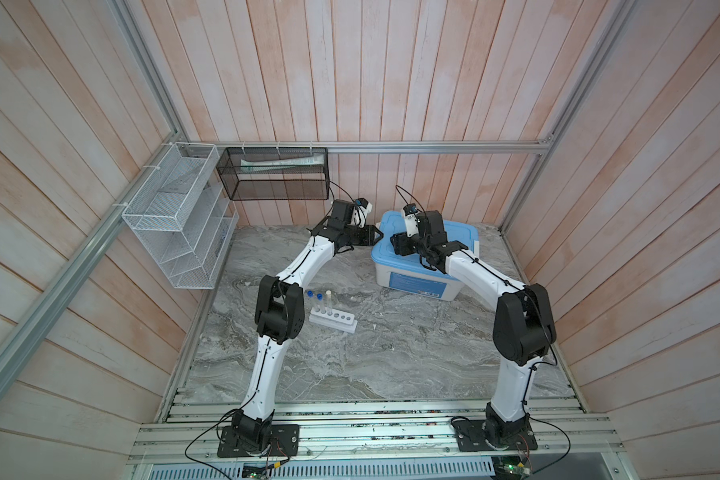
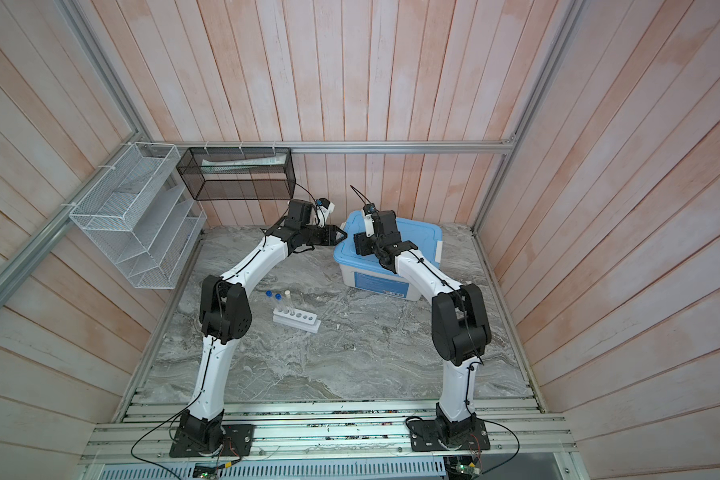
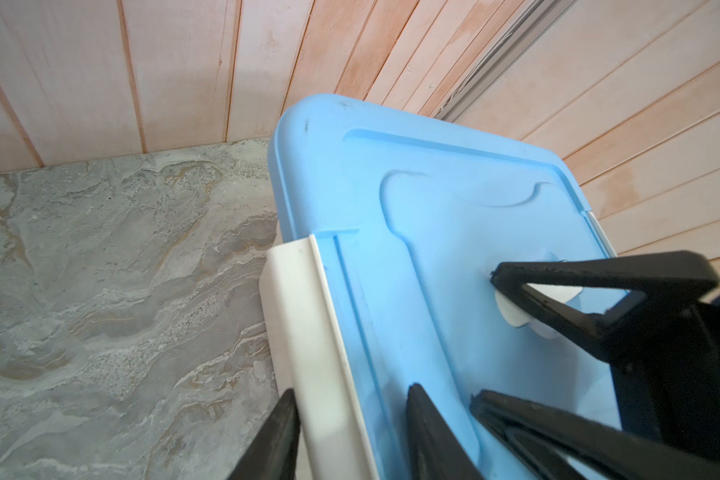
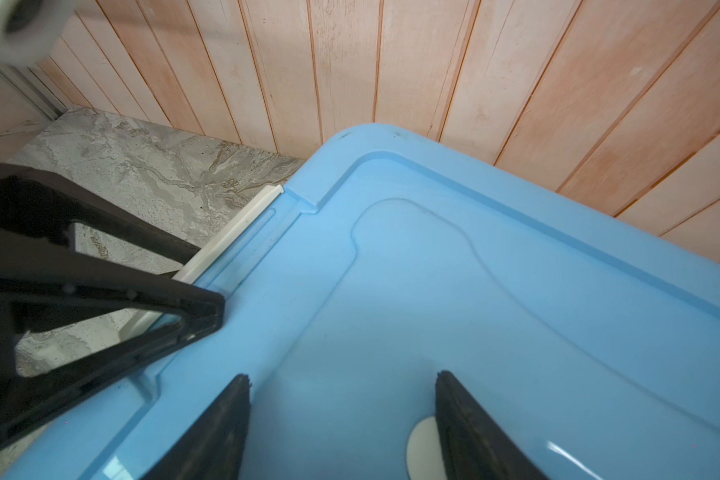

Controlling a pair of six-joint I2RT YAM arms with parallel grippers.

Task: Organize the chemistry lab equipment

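In both top views a white rack (image 1: 341,325) (image 2: 304,321) stands left of centre. It holds two blue-capped test tubes (image 1: 319,297) and one white-capped tube (image 1: 328,294) upright. A small white round dish (image 4: 421,449) (image 3: 512,316) lies on the bin's blue lid (image 4: 495,299). My right gripper (image 4: 344,376) hovers open over the lid, one finger half covering the dish. My left gripper (image 3: 352,390) is open at the bin's left side. Its jaws straddle the white latch (image 3: 308,332), one finger outside it and one on the lid.
The large white bin (image 1: 416,282) sits at the back right, close to the wooden wall. A white mesh basket (image 1: 175,216) and a black mesh basket (image 1: 275,174) hang at the back left. Both grippers crowd the lid's left end.
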